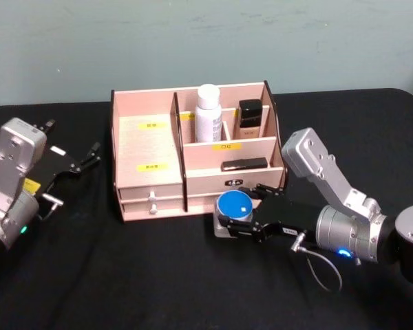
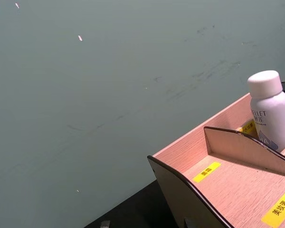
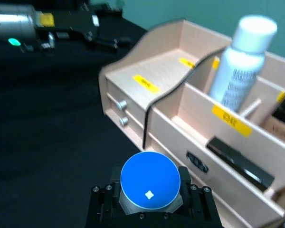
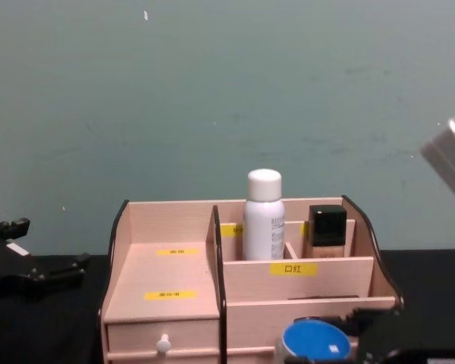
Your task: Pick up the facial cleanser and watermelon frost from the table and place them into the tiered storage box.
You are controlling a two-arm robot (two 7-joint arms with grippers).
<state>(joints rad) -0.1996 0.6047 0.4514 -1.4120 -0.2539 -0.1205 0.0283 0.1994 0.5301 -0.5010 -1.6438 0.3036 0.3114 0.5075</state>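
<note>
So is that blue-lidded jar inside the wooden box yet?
Not yet, out. The blue-lidded jar is clamped in the right gripper in front of the tiered storage box, low by its drawers.

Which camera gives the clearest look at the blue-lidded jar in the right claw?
The right wrist view: the blue-lidded jar is close up, lid in full, between the right claw's fingers. The head view shows it smaller, in front of the tiered storage box. The chest view catches its lid at the bottom edge.
</note>
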